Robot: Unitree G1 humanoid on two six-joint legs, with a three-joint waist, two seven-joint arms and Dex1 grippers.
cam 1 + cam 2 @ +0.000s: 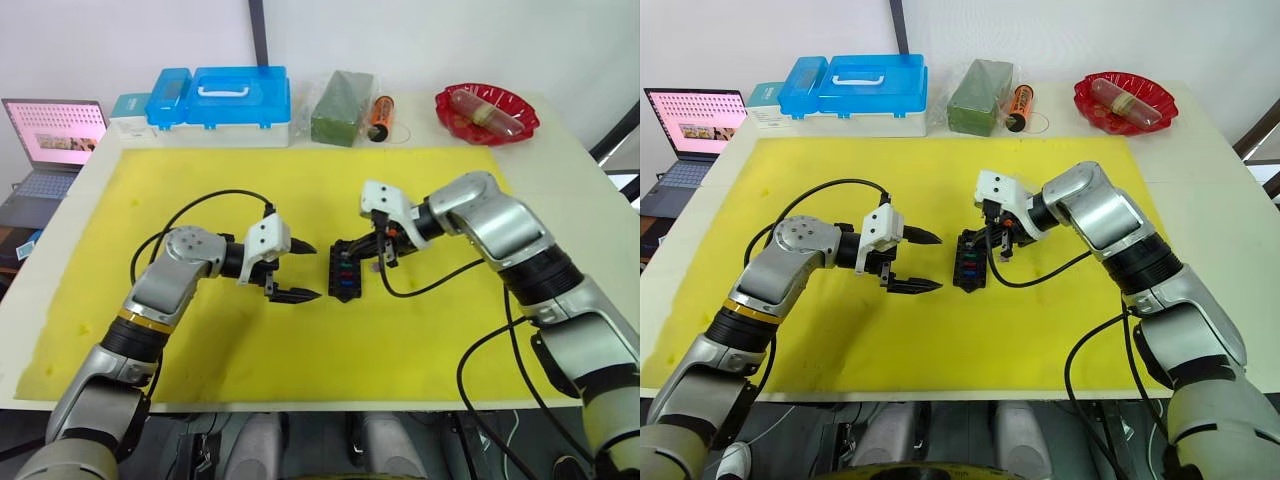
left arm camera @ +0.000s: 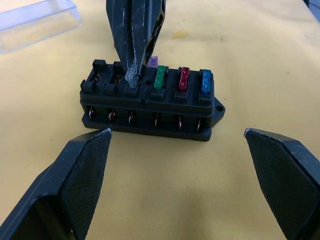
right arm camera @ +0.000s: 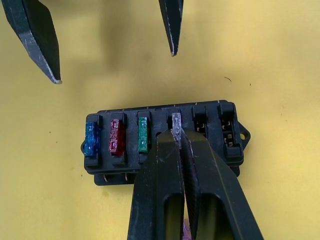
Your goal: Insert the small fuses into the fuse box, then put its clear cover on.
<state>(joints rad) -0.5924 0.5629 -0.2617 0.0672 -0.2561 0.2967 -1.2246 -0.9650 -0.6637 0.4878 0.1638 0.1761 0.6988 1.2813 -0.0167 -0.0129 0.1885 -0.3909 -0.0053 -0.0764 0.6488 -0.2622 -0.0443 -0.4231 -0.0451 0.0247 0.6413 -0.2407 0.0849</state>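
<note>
The black fuse box lies mid-mat on the yellow mat. One row holds a blue fuse, a red fuse and a green fuse. My right gripper is shut on a grey fuse at the fourth slot of that row; two slots beside it are empty. A purple fuse shows just behind that row. My left gripper hangs open just left of the box, holding nothing. The clear cover lies on the mat beyond the box.
Along the table's far edge stand blue-lidded storage boxes, a green block, an orange cylinder and a red bowl. A laptop sits off the table's left side.
</note>
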